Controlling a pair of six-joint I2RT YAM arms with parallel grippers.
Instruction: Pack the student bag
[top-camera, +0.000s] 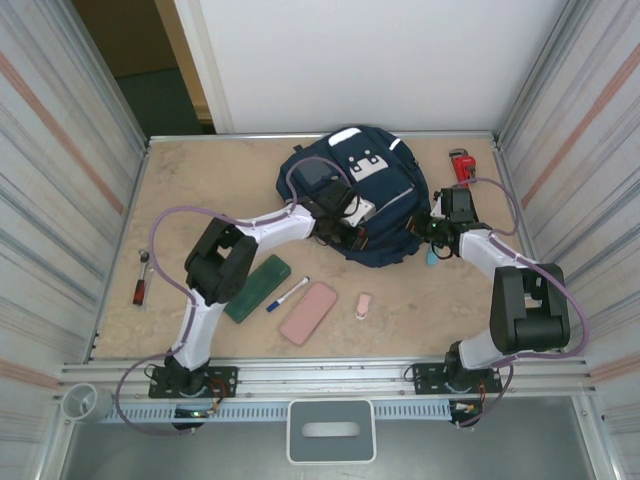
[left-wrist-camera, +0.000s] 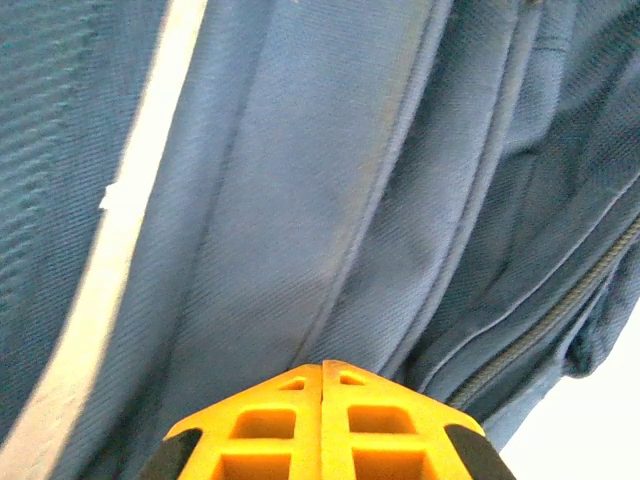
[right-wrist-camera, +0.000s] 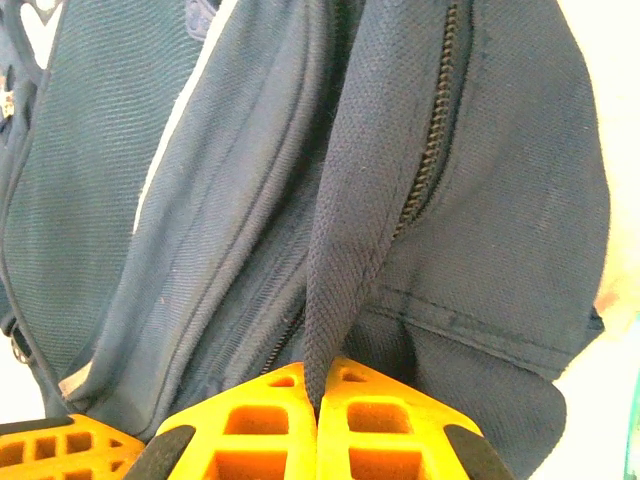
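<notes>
step: opening bag (top-camera: 365, 205)
left end effector (left-wrist-camera: 322, 368): pressed together against fabric
right end effector (right-wrist-camera: 312, 368): pinching bag fold
next: likely pull opening wide

Navy student bag (top-camera: 390, 232) w/ white stripes, grey-white patch; green case (top-camera: 258, 288), pink case (top-camera: 308, 313), red wrench (top-camera: 461, 164).

One bag (top-camera: 395, 225), one pen (top-camera: 288, 293) — one wrench (top-camera: 460, 165) (red)
</notes>
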